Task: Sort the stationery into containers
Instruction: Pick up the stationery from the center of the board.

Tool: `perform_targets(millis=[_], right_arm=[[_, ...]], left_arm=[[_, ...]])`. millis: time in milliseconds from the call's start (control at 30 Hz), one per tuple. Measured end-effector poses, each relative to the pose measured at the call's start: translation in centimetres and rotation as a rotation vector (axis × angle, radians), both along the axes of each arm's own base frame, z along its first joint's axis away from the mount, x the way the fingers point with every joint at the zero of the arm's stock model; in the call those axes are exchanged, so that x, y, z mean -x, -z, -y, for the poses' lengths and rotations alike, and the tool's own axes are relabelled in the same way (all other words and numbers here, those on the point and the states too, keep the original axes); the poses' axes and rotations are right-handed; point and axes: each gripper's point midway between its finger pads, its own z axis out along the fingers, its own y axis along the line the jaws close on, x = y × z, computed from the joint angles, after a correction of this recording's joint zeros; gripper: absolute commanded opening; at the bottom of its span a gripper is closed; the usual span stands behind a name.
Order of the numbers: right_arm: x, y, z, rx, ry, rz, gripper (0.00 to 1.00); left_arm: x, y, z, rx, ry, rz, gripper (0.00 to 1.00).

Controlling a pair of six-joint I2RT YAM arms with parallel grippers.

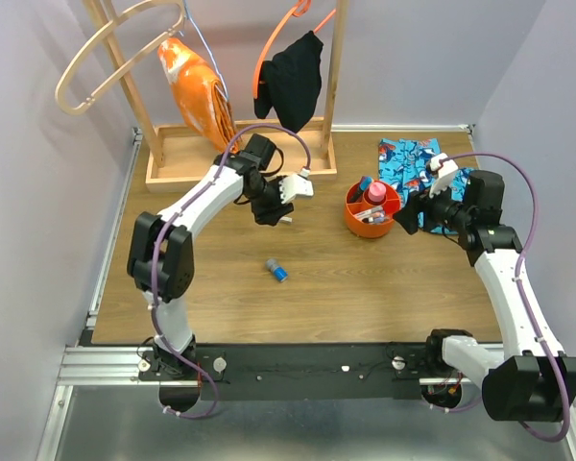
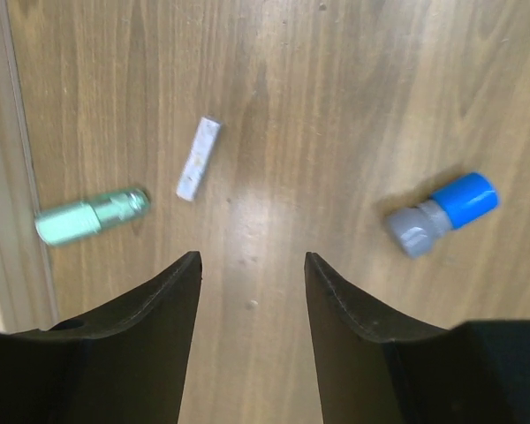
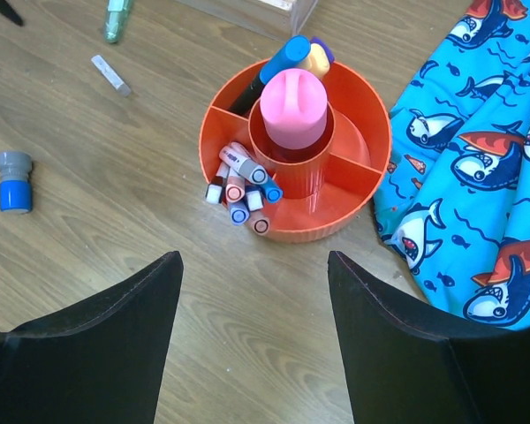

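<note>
Desk (image 1: 365, 288): pale walls on three sides and a wood-grain top. Most of the stationery is already off it, so we judge the sorting nearly done.
Rack (image 1: 240, 158): wooden tray base at the back left with clothes hanging above it. It has no part in this job, and we keep our arms away from it.
Shark cloth (image 3: 477, 177): blue print at the right, with its edge touching the tub's wall.
Orange tub (image 3: 353, 205): round and divided, standing right of centre. A pink tube (image 3: 291, 110) stands upright in the middle cup. A bundle of markers (image 3: 243, 190) fills the near-left section, and a few more lean in the back one.
Right gripper (image 3: 254, 256): jaws wide apart and empty, hovering just short of the tub. We would hold it back so the other arm has room to deliver.
Left gripper (image 2: 252, 258): jaws parted with nothing between them, over bare wood.
Blue-capped piece (image 2: 442, 215): short with a grey body, lying flat well apart from the tub and to one side of the left jaws. We take it after the white stick. Centre over it first, turn the jaws across its short width, come down close to the wood, then close on the body rather than on the cap's end.
White stick (image 2: 199, 159): thin and flat on the other side of the left jaws, and likely fiddly, so it needs a low, square pinch.
Green item (image 2: 88, 216): near the rack's base. We leave it alone.
</note>
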Motion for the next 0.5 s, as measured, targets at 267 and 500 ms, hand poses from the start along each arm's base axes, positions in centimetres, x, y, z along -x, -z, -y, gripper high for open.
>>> perform_targets(millis=[267,500], right_arm=[[0.3,-1.0,0.0,0.005,-0.001,0.037,0.75],[1.0,-2.7,0.1,0.006,0.010,0.095,0.75]], left_arm=[[-3.2,5.3,0.9,-0.102,0.127,0.017,0.55],[-4.8,7.4,2.1,-0.127,0.165,0.024,0.54]])
